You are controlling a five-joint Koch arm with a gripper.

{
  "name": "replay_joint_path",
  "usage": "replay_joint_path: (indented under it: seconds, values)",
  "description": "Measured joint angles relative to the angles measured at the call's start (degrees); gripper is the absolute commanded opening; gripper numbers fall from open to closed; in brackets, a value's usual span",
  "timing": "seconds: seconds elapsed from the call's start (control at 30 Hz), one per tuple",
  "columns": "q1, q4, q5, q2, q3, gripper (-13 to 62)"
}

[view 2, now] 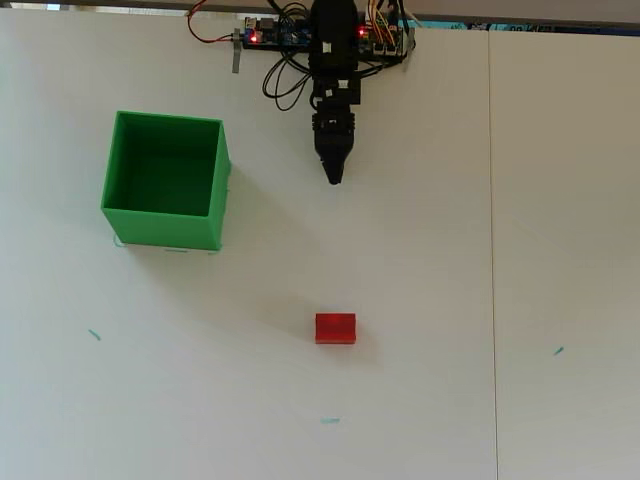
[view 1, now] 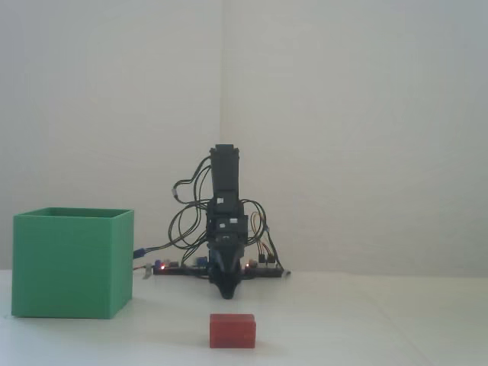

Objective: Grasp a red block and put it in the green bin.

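A small red block (view 2: pixel 335 328) lies on the white table, seen near the bottom centre in the fixed view (view 1: pixel 232 331). The green bin (view 2: pixel 164 180) stands open-topped at the upper left of the overhead view, and at the left of the fixed view (view 1: pixel 70 263). Its inside looks empty. My black gripper (view 2: pixel 333 177) points down the table from the arm's base, well short of the block and to the right of the bin. Its jaws come together in a single tip (view 1: pixel 227 293) with nothing between them.
The arm's base with circuit boards and loose wires (view 2: pixel 290 35) sits at the table's far edge. A seam (view 2: pixel 491 250) runs down the table at the right. Small teal marks (view 2: pixel 330 420) dot the surface. A pale wall stands behind.
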Motion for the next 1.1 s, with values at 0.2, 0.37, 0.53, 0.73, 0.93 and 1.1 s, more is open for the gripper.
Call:
replay_joint_path:
  seconds: [0.2,0.37,0.53,0.73,0.93,1.1]
  values:
    - [-0.18,0.00,0.09,0.00,0.00,34.6]
    - [-1.05,0.00,0.09,0.00,0.00,33.7]
    - [-0.26,0.18,0.18,0.00,-1.67,33.5]
    - [3.34,7.12,-0.09,-0.44,-15.64,33.0]
    - [3.43,18.28,-1.05,-3.69,-38.06,30.2]
    - [1.67,27.33,-3.43,-8.35,-58.27,32.7]
